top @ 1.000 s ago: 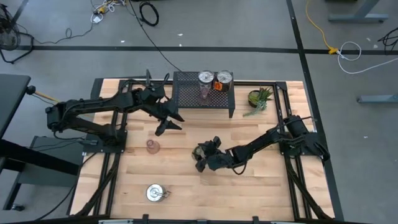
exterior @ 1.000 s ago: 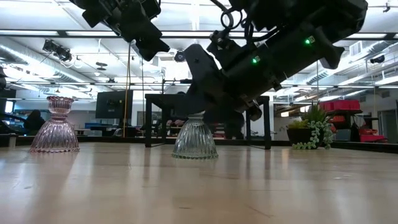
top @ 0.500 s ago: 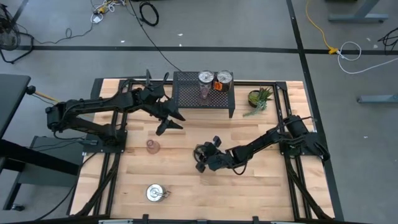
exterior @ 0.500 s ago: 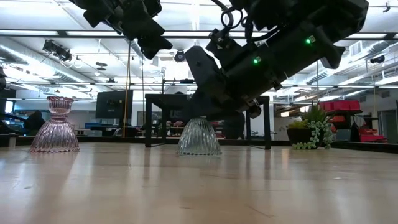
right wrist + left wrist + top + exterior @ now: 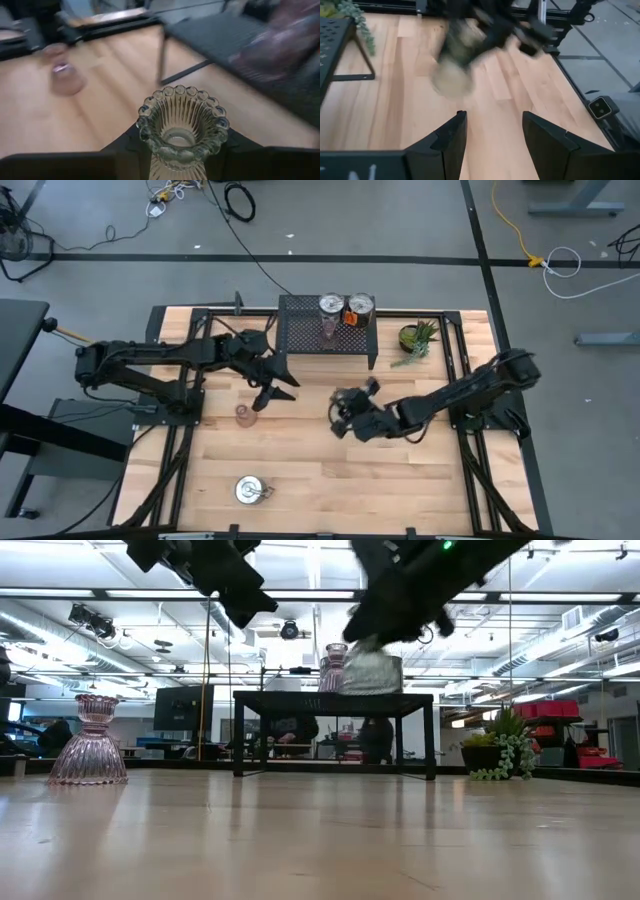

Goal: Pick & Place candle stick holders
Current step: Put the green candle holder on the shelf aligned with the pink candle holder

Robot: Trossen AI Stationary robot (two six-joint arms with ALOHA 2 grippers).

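A grey concrete floor (image 5: 400, 220) crossed by dark tape lines (image 5: 300, 258) surrounds the wooden table (image 5: 300, 470), with black and yellow cables (image 5: 510, 220) lying on it. Beyond the table, long ceiling lights (image 5: 90, 580) run over a workshop with a dark monitor (image 5: 183, 707).

A light wooden table (image 5: 300, 470) carries the lot — a black mesh rack (image 5: 326, 337) at the far edge, a spiky potted plant (image 5: 415, 338) just beside it, a pink glass holder (image 5: 244, 415) left of centre, and a silver metal holder (image 5: 251, 489) near the front edge, well apart.
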